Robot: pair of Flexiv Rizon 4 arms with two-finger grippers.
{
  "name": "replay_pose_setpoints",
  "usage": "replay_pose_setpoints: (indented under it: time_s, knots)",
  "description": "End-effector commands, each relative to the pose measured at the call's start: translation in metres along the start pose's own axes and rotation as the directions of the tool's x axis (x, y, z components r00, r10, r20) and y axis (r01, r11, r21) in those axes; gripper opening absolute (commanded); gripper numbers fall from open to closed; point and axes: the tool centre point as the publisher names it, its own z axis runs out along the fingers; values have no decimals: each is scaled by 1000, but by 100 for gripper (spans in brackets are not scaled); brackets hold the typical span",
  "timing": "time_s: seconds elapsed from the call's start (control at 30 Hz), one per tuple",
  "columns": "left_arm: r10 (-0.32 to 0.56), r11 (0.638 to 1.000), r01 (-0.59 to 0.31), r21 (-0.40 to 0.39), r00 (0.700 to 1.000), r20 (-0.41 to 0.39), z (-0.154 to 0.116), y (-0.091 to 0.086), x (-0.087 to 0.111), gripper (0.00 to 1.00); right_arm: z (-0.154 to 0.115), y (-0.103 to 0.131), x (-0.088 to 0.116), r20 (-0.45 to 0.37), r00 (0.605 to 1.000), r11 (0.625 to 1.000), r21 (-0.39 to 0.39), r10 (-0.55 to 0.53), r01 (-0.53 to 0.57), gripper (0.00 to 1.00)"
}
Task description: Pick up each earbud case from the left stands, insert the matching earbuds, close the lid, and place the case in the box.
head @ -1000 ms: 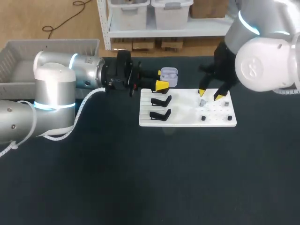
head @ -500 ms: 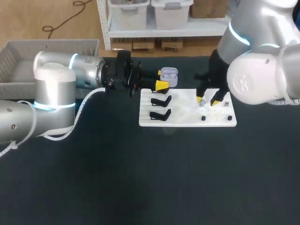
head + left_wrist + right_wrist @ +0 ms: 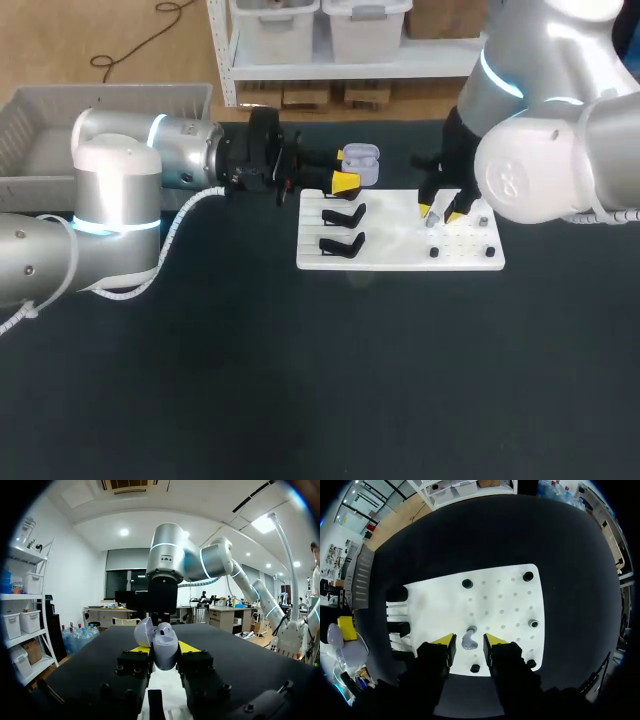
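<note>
Currently, your left gripper [image 3: 164, 648] clamping one open lilac earbud case [image 3: 361, 163], your right gripper [image 3: 468, 640], unclenched, straddling one grey earbud [image 3: 468, 641], two black stands [image 3: 344, 214] sitting beside it.

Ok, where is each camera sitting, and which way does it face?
Head view: above and behind, looking down at the table; both arms show, left gripper holding the open earbud case.
Left wrist view: on the left wrist, looking across the table along its fingers at the right arm.
Right wrist view: on the right wrist, looking straight down; right gripper straddles an earbud on the white board.
Shared: all three show the earbud case.
</note>
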Motion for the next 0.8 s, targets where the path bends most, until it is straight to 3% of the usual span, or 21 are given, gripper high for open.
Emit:
replay_pose_setpoints:
  time_s: [0.03,0.8]
  knots:
    - [0,1000,0,0,1000,-1,0,0,0,0,-1,0,3,10,1000,1000,4,3,-3,33]
    - [0,1000,0,0,1000,-1,0,0,0,0,8,-1,2,5,1000,1000,23,17,-17,30]
